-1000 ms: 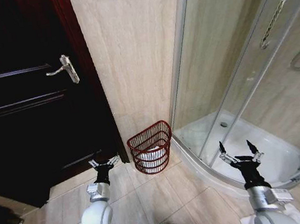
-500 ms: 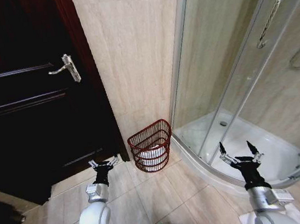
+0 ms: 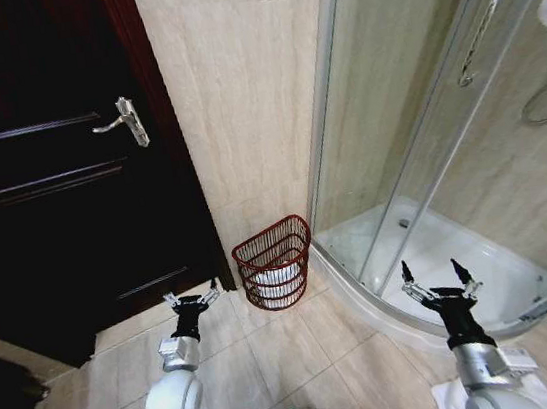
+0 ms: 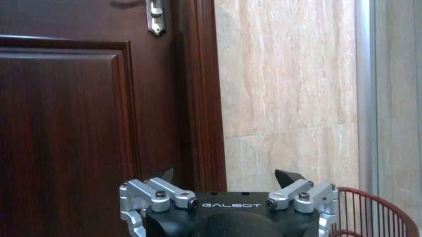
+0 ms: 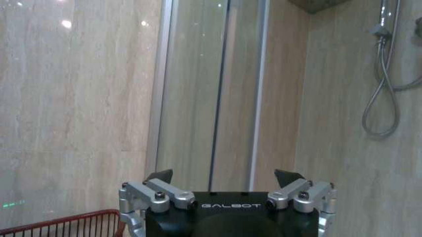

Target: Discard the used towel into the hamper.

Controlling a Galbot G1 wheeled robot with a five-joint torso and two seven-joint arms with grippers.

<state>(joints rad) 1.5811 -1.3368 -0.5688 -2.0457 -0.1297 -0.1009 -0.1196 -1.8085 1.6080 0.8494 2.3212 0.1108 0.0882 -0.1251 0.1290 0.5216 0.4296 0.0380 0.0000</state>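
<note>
Both claws, left [image 3: 191, 299] and right [image 3: 435, 279], spread wide w/ nothing held. Hamper [image 3: 275, 263] looks light, stiff wire; white cloth inside. Towel's soft: pinch a fold.

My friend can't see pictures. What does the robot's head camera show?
A red wire basket with something white inside stands on the bathroom floor between a dark door and a glass shower. Both grippers, left and right, are open and empty.

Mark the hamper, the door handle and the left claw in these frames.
hamper [image 3: 273, 252]: head view, on its front mesh wall.
door handle [image 3: 124, 120]: head view, on the lever.
left claw [image 3: 193, 300]: head view, midway between its open fingertips.
</note>
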